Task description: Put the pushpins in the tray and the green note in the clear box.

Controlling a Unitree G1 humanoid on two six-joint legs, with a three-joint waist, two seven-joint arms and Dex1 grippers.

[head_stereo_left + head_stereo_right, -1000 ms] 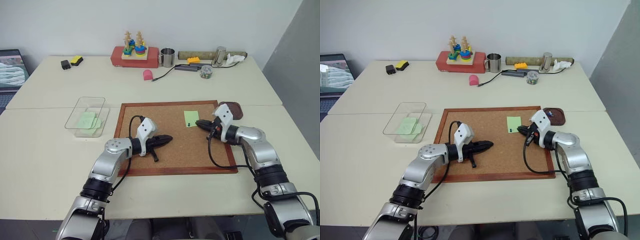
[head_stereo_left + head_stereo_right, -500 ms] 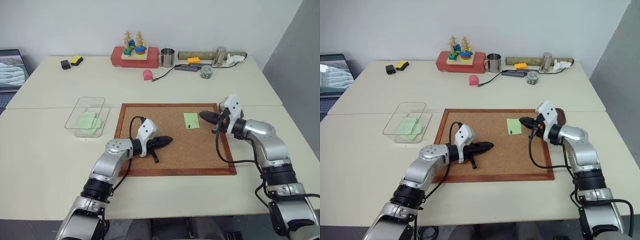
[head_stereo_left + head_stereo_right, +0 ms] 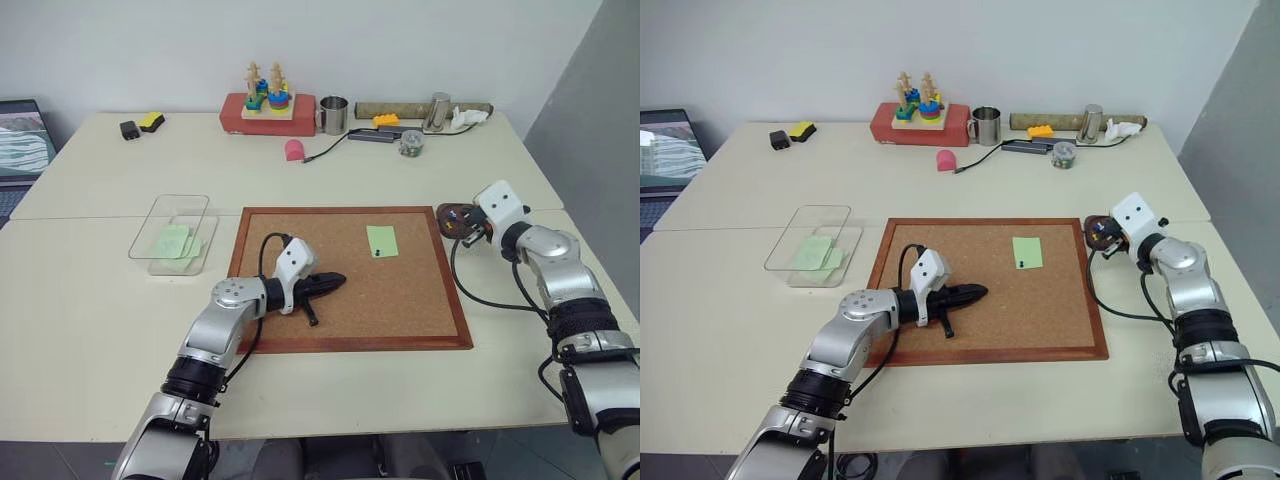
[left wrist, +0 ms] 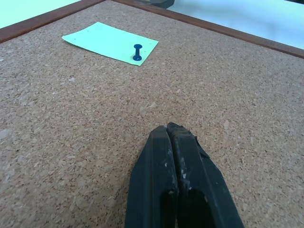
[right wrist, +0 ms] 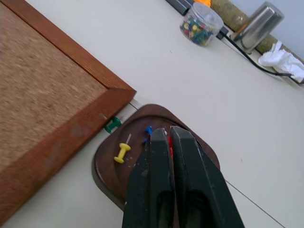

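The right gripper [image 5: 165, 135], closed on a red pushpin [image 5: 169, 141], hovers over the tray [image 5: 109, 164]; the left gripper [image 4: 170, 129], shut and empty, points across the cork board.

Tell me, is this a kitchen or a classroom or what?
Probably an office or lab workroom, not a kitchen. Plain pale tables hold a cork board with a pinned green note, a jar of pushpins and a laptop.

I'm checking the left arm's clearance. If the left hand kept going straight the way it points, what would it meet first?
Probably the cork board itself: the left hand, shut, points low across it. The green note and its blue pin lie off to one side.
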